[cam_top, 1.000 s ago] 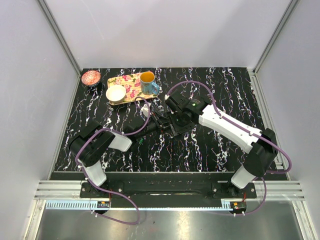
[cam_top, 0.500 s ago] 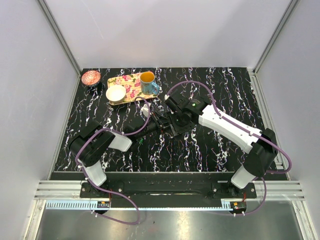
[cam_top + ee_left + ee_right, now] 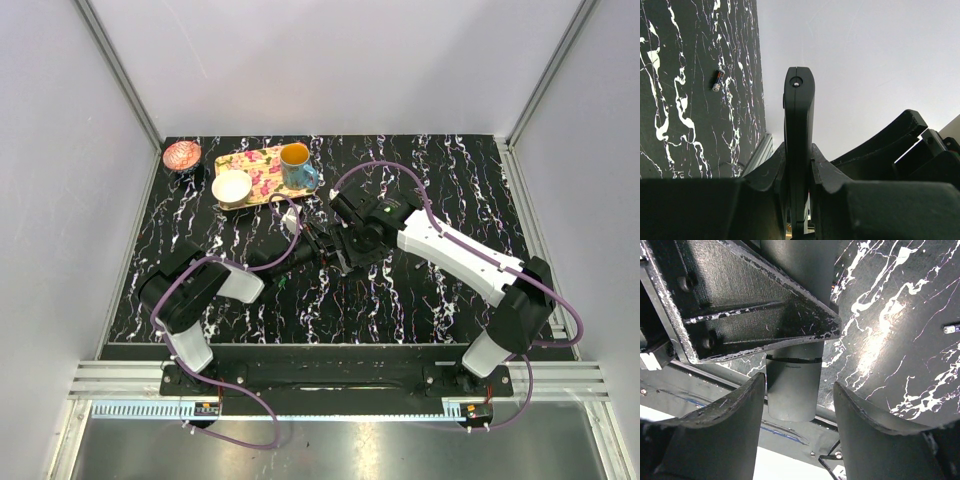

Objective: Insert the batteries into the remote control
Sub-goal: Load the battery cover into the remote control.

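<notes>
Top view: even, diffuse overhead light, sharp focus, soft shadows, a bright reflection along the metal ledge (image 3: 330, 440). Wrist views: the near fingers (image 3: 715, 440) are dark and blurred, the table (image 3: 875, 347) shows a white sheen, and the wall (image 3: 865, 60) is washed out.

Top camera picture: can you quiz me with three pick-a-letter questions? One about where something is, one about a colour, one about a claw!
1. Where is the white bowl? A on the floral tray; B on the bare table; C in a claw.
2. What colour is the mug outside? A red; B blue; C black.
3. The left claw is: A wide open; B shut on the remote control; C holding the mug.
Answers: A, it sits on the tray; B, blue wall; B, it pinches the black slab.
</notes>
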You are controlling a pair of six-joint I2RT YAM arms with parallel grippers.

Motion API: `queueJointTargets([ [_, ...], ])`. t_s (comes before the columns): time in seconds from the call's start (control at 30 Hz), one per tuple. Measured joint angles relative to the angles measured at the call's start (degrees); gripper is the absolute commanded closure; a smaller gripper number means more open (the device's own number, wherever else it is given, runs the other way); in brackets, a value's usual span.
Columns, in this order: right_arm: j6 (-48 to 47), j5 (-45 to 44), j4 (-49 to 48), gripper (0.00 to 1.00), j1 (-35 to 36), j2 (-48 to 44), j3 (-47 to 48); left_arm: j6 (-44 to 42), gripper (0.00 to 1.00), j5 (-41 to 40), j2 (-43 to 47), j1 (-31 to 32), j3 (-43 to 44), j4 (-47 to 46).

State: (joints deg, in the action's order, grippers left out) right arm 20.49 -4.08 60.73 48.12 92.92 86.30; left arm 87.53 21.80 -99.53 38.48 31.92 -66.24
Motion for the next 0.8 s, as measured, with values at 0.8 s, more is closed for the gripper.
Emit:
queueJointTargets([
  [0.8, 9.9, 10.4, -18.34, 0.0, -15.37, -29.18, -22.84, 2.64, 1.0, 1.16, -1.14, -0.85, -0.04, -3.85],
])
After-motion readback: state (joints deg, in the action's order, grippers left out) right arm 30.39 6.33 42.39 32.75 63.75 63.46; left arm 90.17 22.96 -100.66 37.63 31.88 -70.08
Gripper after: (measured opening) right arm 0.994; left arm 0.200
